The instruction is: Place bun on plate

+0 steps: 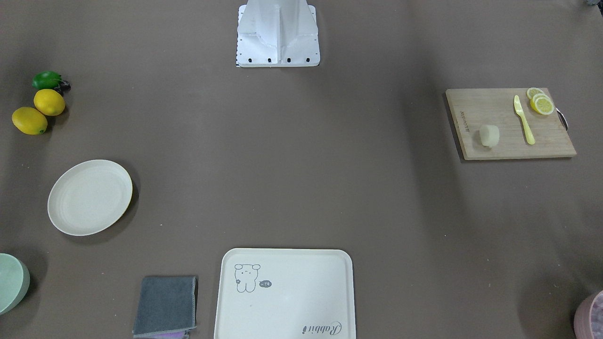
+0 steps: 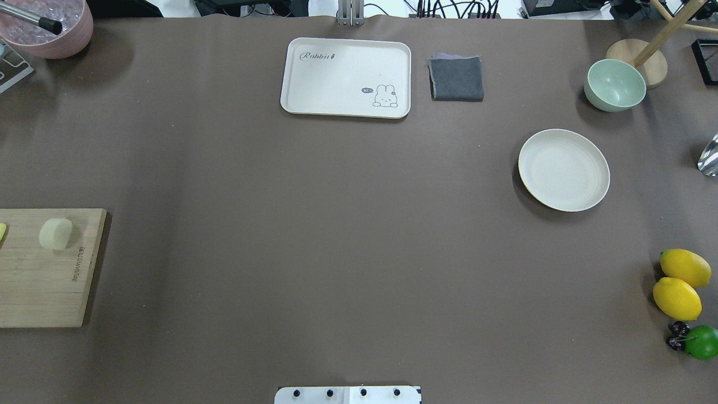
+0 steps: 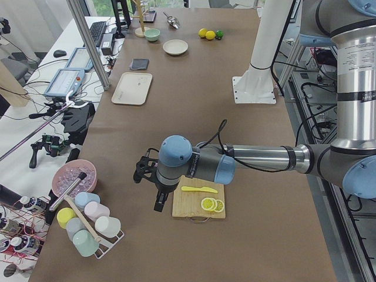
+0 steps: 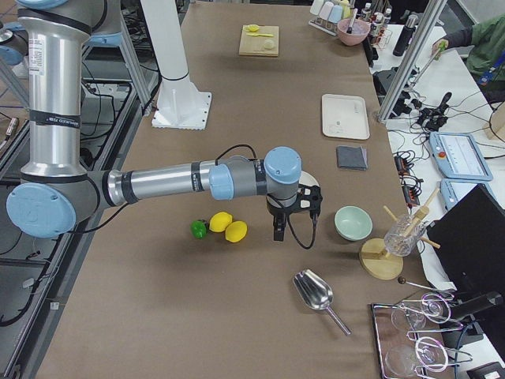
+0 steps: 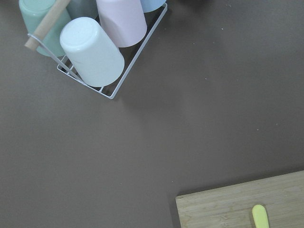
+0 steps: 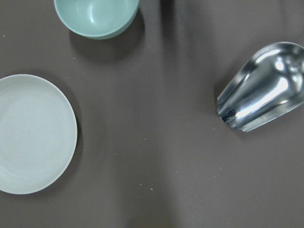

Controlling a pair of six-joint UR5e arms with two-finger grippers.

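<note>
Overhead exterior shows the bun (image 2: 56,233) on the cutting board (image 2: 50,280), so the left claw (image 3: 163,193), whose opening I cannot tell, should squeeze gently

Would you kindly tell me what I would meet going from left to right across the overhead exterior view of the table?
cutting board with the bun on it → tray → grey cloth → plate → lemons
</note>
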